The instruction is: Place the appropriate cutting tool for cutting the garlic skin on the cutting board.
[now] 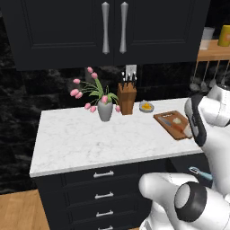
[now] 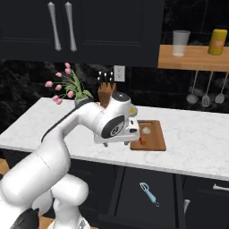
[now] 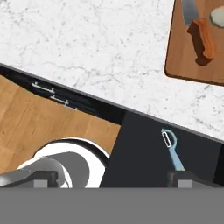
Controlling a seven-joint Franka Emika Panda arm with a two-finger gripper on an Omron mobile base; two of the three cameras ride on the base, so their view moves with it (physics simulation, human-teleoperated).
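Lying flat on the board (image 3: 183, 65), the knife (image 3: 199, 30) has its reddish-orange handle toward the counter's front edge and its grey blade pointing away toward the wall. From the hand view it sits at about one o'clock, with the garlic (image 3: 217, 15) just beside the blade, farther toward two o'clock, also on the board. From the left base view the knife (image 1: 174, 126) crosses the middle of the board (image 1: 164, 120) and the pale garlic (image 1: 178, 121) rests right next to it.

The board lies near the front edge of the white marble counter (image 1: 90, 139). Behind it, toward eleven o'clock in the left base view, a small dish with an orange-yellow piece (image 1: 146, 107) stands, then a knife block (image 1: 126, 96) and a vase of pink tulips (image 1: 104, 108).

The gripper hangs above the counter's front edge, apart from the knife, looking down — its fingertips (image 3: 181, 178) barely rise into the hand view, but far enough apart to show that they are spread open. Below, at five o'clock in the hand view, a teal peeler (image 3: 171, 148) lies in an open dark drawer (image 3: 140, 157).
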